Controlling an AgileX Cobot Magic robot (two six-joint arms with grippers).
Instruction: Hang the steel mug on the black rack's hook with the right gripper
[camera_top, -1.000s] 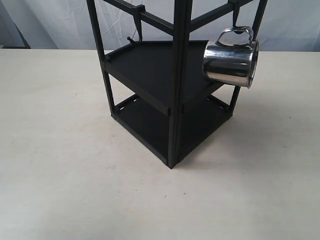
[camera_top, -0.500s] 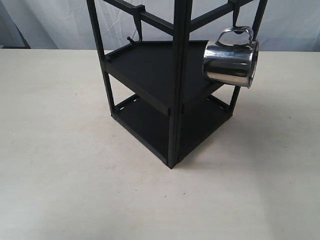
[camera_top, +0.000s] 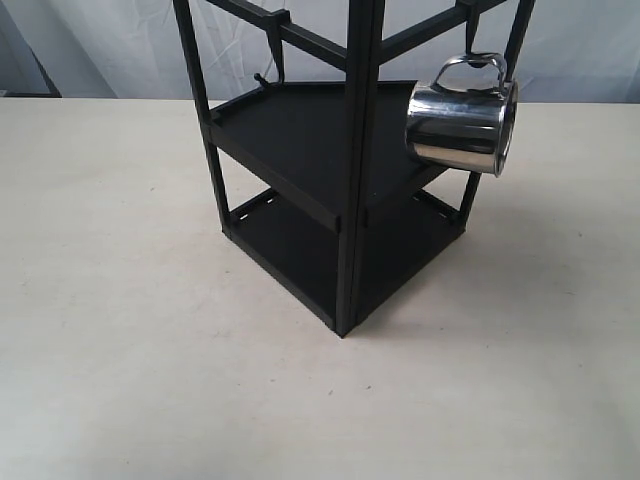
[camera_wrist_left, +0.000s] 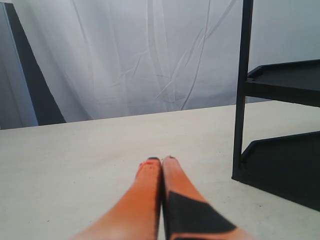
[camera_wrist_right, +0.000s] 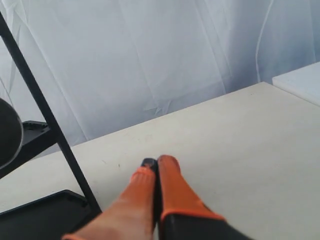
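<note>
- White wrinkled curtain (camera_wrist_left: 125, 60) hangs behind a pale beige tabletop (camera_top: 120, 300) that carries everything in sight.
- The black rack (camera_top: 340, 200) stands upright on the tabletop, with two flat tiers and dark upright posts.
- The steel mug (camera_top: 462, 125) hangs by its looped handle from the hook (camera_top: 472, 38) on the rack's top bar, clear of the tabletop, lying sideways beside the upper tier's corner.
- A second, narrower black hook (camera_top: 272, 55) hangs bare from the other top bar.
- The right end effector (camera_wrist_right: 152, 162) shows only in its own wrist view: its orange fingers (camera_wrist_right: 172, 190) are pressed together, gripping nothing, well above bare tabletop.
- Relative to the right end effector, a rack post (camera_wrist_right: 47, 120) and the lower tier's corner sit off to one side and a little ahead; a dark rounded shape at that picture's edge may be the mug, though I cannot tell for sure.
- The left end effector (camera_wrist_left: 161, 160) likewise has its orange fingers (camera_wrist_left: 145, 200) closed tip to tip with nothing between them, well above the tabletop.
- From the left end effector, the rack's post and both tiers lie ahead and off to one side, well apart from the fingertips.
- Neither end effector touches the rack or the mug.
</note>
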